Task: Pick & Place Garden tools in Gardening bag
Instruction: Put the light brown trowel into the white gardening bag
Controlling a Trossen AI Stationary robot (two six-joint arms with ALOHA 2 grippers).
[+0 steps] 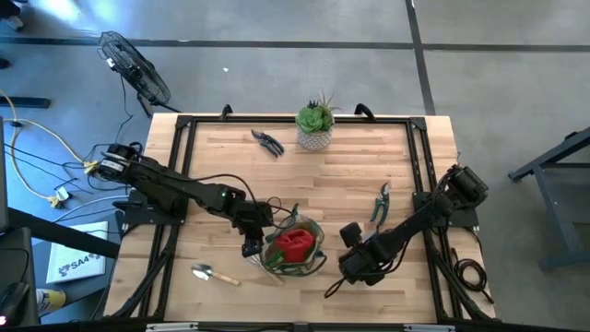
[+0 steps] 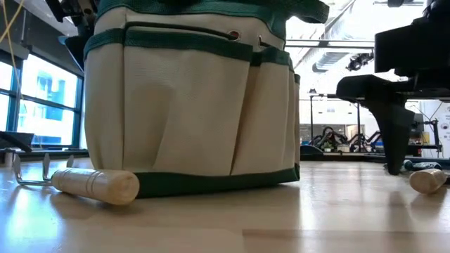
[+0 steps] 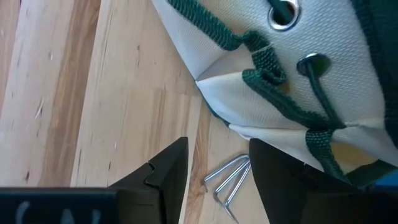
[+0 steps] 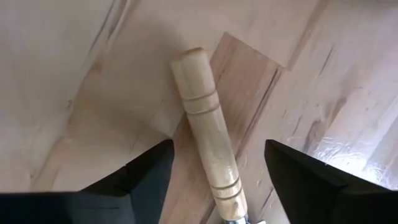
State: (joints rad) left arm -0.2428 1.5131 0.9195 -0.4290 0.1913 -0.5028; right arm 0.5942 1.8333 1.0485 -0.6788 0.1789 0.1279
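The tan gardening bag (image 1: 309, 261) with green trim stands near the table's front edge, a red item (image 1: 295, 244) inside it. My left gripper (image 1: 251, 242) hangs open at the bag's left side, over the metal prongs (image 3: 227, 183) of a wooden-handled rake (image 2: 95, 185) that lies on the table. My right gripper (image 1: 355, 263) is open right of the bag, pointing down. Its fingers stand on either side of a tool's wooden handle (image 4: 208, 140), which lies flat on the table, and they are clear of it. A trowel (image 1: 214, 273) lies at the front left. My left gripper has one finger (image 3: 280, 180) close against the bag's lower wall (image 3: 292, 134); whether it touches the fabric I cannot tell. Nothing is pinched between its fingers.
Dark pruning shears (image 1: 267, 141) lie at the far left of centre. A green succulent in a white pot (image 1: 315, 124) stands at the far edge. A green-handled pruner (image 1: 381, 203) lies right of centre. Bare wood spans the table's middle.
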